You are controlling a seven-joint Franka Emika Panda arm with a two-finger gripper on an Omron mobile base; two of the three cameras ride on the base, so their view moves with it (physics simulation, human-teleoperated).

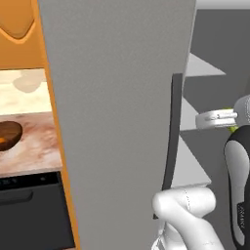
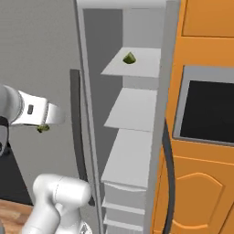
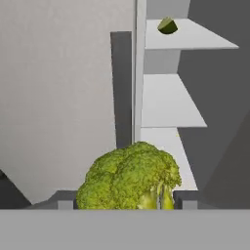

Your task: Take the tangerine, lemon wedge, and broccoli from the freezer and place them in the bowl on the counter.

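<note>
The fingers (image 3: 125,204) pinched the broccoli (image 3: 129,177) just outside the open freezer (image 2: 132,109). Best to swing clear of the door (image 1: 117,112), then left to the bowl (image 1: 9,135) on the surface (image 1: 34,146).

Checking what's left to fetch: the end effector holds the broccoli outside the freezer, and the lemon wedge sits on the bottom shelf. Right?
Not quite. The lemon wedge sits on the top visible shelf of the freezer, not the bottom; the right base view shows it. The end effector does hold the broccoli outside.
</note>
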